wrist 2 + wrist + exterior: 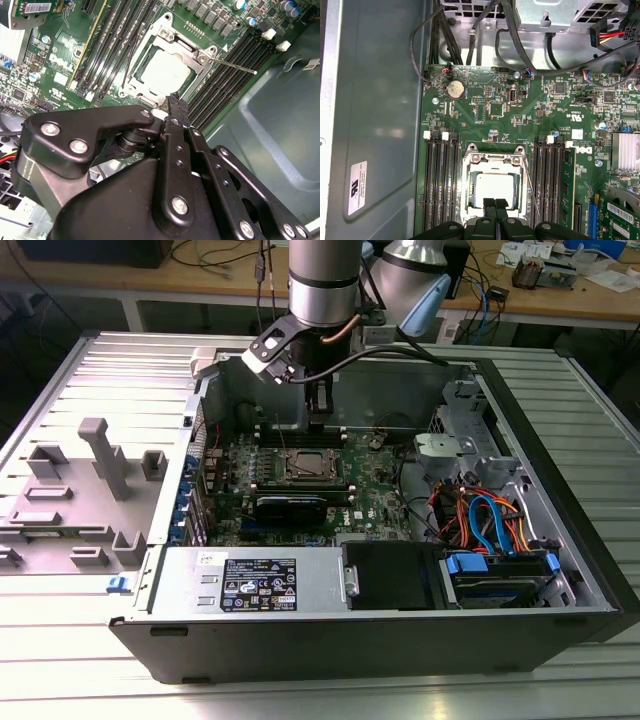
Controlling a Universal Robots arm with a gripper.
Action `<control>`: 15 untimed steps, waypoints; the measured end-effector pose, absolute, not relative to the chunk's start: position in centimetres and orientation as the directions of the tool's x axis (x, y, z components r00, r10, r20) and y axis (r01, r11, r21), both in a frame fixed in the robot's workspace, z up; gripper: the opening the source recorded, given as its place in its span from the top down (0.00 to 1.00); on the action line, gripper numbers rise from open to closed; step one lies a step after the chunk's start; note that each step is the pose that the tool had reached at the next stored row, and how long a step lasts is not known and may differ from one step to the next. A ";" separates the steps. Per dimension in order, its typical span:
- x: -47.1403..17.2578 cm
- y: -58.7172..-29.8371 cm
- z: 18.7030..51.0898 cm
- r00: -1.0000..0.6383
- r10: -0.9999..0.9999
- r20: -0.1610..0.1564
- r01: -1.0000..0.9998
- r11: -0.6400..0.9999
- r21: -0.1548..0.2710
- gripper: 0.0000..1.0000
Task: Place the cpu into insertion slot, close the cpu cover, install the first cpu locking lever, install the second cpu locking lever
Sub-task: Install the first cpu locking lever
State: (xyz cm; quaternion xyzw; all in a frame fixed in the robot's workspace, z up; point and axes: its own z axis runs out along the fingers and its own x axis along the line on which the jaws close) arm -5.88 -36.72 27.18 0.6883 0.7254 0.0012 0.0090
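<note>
Well, the gripper [494, 204] has its two fingers pressed tight together with nothing between them, right at the edge of the insertion slot [492, 167]. The cpu [492, 184] lies flat inside, with the cpu cover [466, 185] down around it. A thin locking lever [233, 65] looks loose. I think a slow, straight push on it is best, so the tip does not slip onto the green board [490, 110]

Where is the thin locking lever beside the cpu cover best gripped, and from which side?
Probably near its free end, from above: the locking lever is a thin bare rod angling out over the memory slots, clear of the cpu cover.
</note>
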 end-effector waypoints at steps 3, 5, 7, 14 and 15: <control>-5.9 -36.7 27.2 -0.058 0.998 -0.011 0.998 0.058 0.014 0.89; -5.9 -36.7 27.2 -0.061 0.998 -0.011 0.998 0.061 0.014 0.89; -5.9 -36.7 27.2 -0.063 0.998 -0.011 0.998 0.063 0.014 0.89; -5.9 -36.7 27.2 -0.070 0.997 -0.011 0.997 0.070 0.014 0.89; -5.9 -36.7 27.2 -0.070 0.997 -0.011 0.997 0.071 0.014 0.89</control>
